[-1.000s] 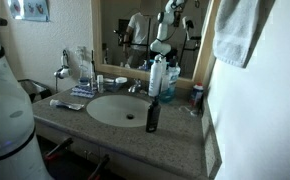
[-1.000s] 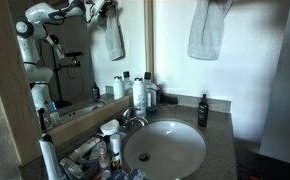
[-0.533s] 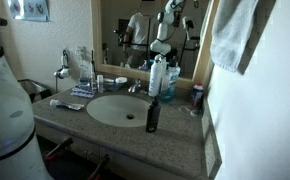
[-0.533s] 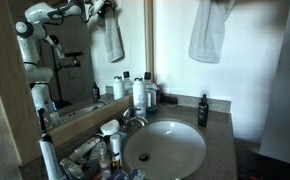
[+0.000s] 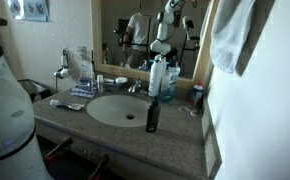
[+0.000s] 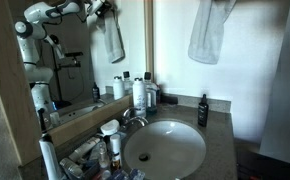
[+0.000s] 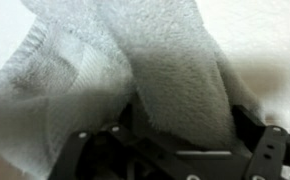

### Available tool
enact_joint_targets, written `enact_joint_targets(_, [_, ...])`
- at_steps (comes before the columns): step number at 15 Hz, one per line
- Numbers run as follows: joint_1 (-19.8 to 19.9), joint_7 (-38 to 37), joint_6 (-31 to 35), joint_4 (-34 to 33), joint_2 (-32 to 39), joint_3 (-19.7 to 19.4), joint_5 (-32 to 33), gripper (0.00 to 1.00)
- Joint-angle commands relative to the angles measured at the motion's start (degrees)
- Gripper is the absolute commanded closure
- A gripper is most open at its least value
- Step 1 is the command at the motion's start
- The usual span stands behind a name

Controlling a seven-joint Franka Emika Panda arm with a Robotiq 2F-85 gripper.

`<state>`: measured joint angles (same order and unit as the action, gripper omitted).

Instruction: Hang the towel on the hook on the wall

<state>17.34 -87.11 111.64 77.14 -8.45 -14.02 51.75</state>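
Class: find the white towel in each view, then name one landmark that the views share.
In an exterior view, the towel hangs at the top right.
In an exterior view, the towel hangs at the top, right of centre.
Wrist view: the towel fills most of the frame.
Shared landmark: the sink, in both exterior views only.

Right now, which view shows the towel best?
Best in an exterior view: the towel hangs almost whole against the wall. In an exterior view the towel is cut off by the frame. The wrist view shows only its pile close up.
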Motion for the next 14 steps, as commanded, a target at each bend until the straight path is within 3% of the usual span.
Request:
enact_joint_targets(1, [-0.8,3.7,-3.8,-1.4,-0.3,0.2,-2.8,0.0])
enact_joint_targets(14, [-1.8,14.3,-11.6,-5.0,0.7,0.9,-7.3,0.0])
